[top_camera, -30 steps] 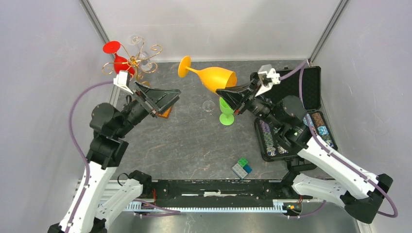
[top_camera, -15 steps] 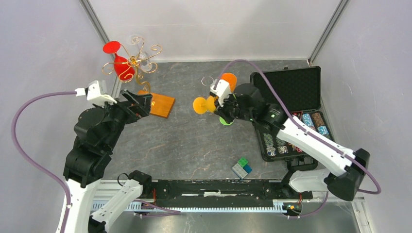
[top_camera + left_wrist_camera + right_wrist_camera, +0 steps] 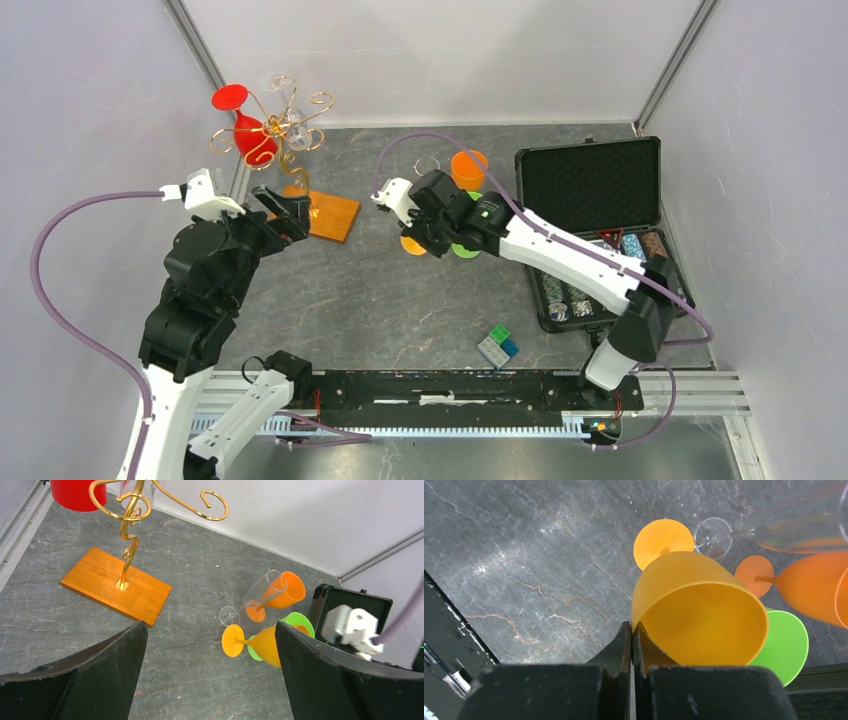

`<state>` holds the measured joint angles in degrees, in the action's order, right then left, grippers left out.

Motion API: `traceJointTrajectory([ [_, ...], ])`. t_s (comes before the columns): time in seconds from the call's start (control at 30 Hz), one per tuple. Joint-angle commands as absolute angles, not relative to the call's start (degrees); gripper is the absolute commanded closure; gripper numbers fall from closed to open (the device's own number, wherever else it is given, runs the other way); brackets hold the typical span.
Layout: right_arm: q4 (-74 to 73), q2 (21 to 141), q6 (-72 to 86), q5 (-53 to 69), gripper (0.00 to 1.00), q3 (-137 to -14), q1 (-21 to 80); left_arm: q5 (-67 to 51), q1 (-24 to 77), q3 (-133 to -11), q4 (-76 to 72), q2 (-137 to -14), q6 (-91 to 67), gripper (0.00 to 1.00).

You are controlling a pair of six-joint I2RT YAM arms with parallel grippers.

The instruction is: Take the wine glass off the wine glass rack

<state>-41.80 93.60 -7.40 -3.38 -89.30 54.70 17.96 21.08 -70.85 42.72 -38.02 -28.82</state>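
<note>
The gold wire wine glass rack stands at the far left on its orange base; it also shows in the left wrist view. A red wine glass and a clear glass hang on its arms. My left gripper is open and empty, near the base's left end and below the arms. My right gripper is shut on the rim of a yellow wine glass. It holds the glass tilted, foot down, low over the table, next to a green glass.
An orange glass and a clear glass stand on the table behind the green glass. An open black case with poker chips is at the right. A small coloured cube lies near the front.
My right arm has moved down, carrying the yellow glass from mid-air to low beside the green glass. My left arm has drawn back from over the rack's base.
</note>
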Motion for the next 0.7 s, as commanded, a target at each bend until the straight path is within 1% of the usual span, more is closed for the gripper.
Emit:
traceJointTrajectory([
  [0.0,-46.17,96.69,-8.64,-7.1,1.0,-94.76,55.02,19.08,21.09,-70.07,39.81,-36.91,-25.89,0.0],
  [0.23,-50.55,102.33,-10.28,-7.65,0.99,-99.75,55.2,19.26,21.07,-69.7,40.52,-35.68,-24.83,0.0],
  [0.43,-51.28,105.95,-11.57,-8.43,0.93,-101.86,55.2,18.89,21.05,-69.26,40.73,-35.37,-24.77,0.0],
  [0.67,-51.98,109.03,-12.15,-9.85,0.9,-103.93,55.22,18.66,21.04,-69.87,41.4,-36.21,-24.18,0.0],
])
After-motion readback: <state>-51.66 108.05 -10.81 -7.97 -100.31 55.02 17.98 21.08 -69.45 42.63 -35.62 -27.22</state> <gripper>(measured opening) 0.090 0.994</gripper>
